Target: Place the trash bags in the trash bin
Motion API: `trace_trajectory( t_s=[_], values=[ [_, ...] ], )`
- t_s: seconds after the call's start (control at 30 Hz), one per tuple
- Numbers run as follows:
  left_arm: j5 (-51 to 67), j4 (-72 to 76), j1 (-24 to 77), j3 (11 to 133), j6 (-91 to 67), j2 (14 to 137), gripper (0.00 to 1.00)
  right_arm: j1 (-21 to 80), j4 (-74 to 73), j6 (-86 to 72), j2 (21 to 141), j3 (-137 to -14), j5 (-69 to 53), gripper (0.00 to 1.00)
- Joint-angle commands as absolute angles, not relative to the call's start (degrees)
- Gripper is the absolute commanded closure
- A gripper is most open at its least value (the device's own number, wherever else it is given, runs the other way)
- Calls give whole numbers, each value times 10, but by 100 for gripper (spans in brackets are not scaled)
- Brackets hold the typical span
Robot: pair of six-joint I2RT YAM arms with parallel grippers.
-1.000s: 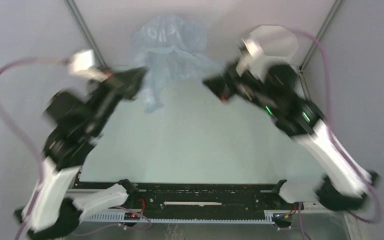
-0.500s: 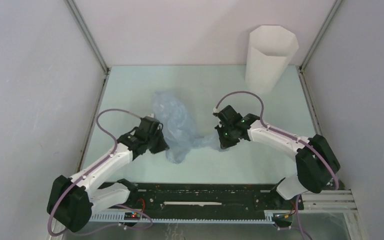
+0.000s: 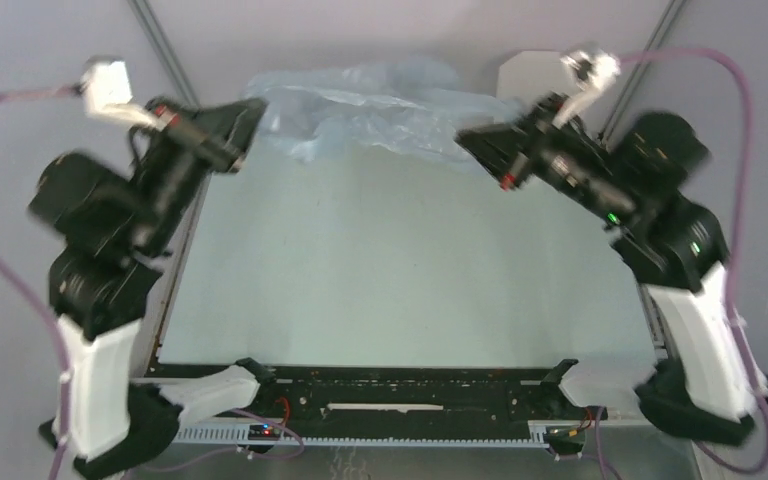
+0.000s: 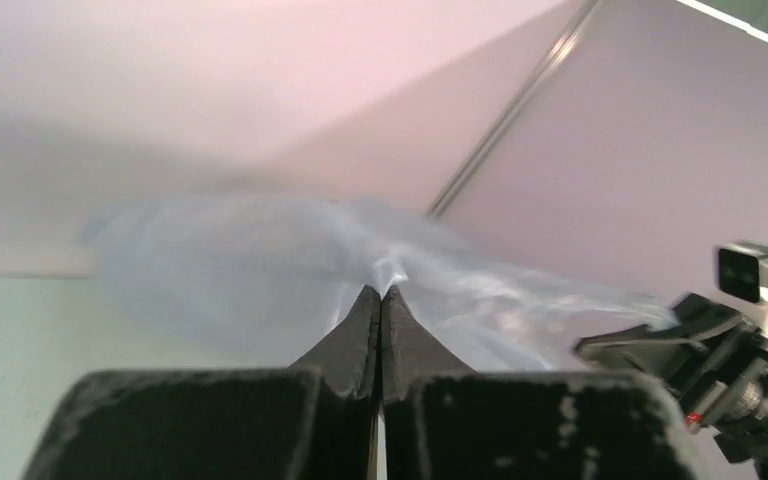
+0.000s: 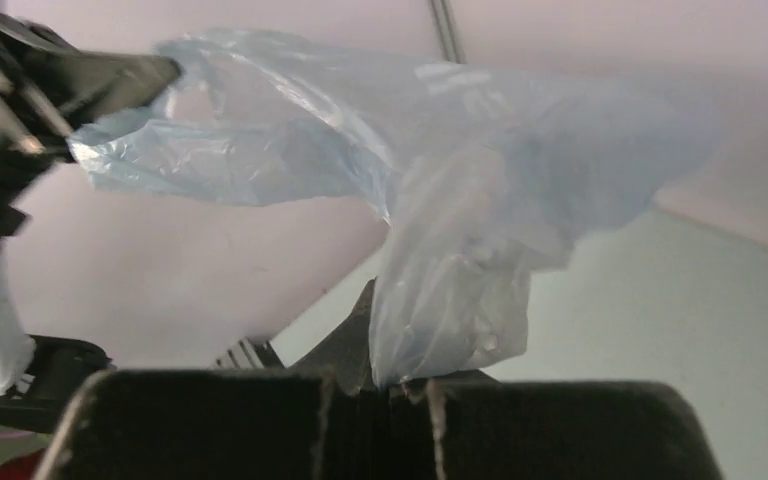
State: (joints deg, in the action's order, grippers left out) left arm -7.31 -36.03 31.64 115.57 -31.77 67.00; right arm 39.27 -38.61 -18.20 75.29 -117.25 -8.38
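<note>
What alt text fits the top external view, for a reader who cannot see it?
The left gripper and right gripper, both shut, hold a pale-blue bag stretched between them above the table. The white bin stands far right, partly hidden by the right arm.

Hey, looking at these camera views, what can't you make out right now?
- Trash bin: in the top view, mostly hidden behind the right arm; its opening doesn't show.
- Right gripper: in the right wrist view, one fingertip is covered by the trash bag.
- The bag's mouth: no view shows it; the film is crumpled, and blurred in the left wrist view.
- Left gripper: motion-blurred in the top view.
</note>
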Motion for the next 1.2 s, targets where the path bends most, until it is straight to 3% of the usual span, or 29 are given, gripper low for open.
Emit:
trace_trajectory(
  t_s=[0.0, 0.1, 0.2, 0.3, 0.37, 0.47, 0.53, 0.63, 0.73, 0.8, 0.87, 1.03, 1.1, 1.17],
  values=[
    [-130, -401, 322, 935, -321, 607, 100, 370, -347, -179, 673, -919, -96, 100],
    [-72, -355, 321, 698, -347, 567, 100, 354, -309, -202, 615, -652, -122, 100],
    [-34, -328, 322, 502, -411, 558, 100, 362, -286, -228, 607, -488, -141, 100],
    [-5, -269, 325, 390, -457, 539, 100, 372, -283, -246, 611, -439, -135, 100],
    [-12, -262, 323, 404, -453, 529, 100, 365, -285, -241, 612, -468, -140, 100],
    [-10, -288, 300, 541, -411, 567, 100, 341, -303, -216, 643, -593, -142, 100],
    [10, -330, 280, 703, -379, 620, 100, 322, -339, -198, 693, -730, -150, 100],
    [7, -412, 270, 1003, -328, 716, 100, 309, -455, -170, 800, -1034, -144, 100],
    [7, -477, 271, 1314, -304, 803, 100, 319, -580, -151, 904, -1415, -126, 100],
    [-15, -466, 291, 1402, -279, 810, 100, 337, -610, -136, 930, -1523, -122, 100],
    [-57, -386, 322, 1305, -241, 749, 100, 371, -548, -103, 860, -1401, -94, 100],
    [-142, -238, 327, 756, -343, 545, 100, 372, -250, -128, 622, -769, -84, 94],
    [-110, -251, 324, 587, -393, 534, 100, 352, -238, -167, 610, -618, -105, 100],
    [-57, -247, 327, 458, -443, 544, 100, 347, -274, -186, 640, -544, -133, 100]
  ],
)
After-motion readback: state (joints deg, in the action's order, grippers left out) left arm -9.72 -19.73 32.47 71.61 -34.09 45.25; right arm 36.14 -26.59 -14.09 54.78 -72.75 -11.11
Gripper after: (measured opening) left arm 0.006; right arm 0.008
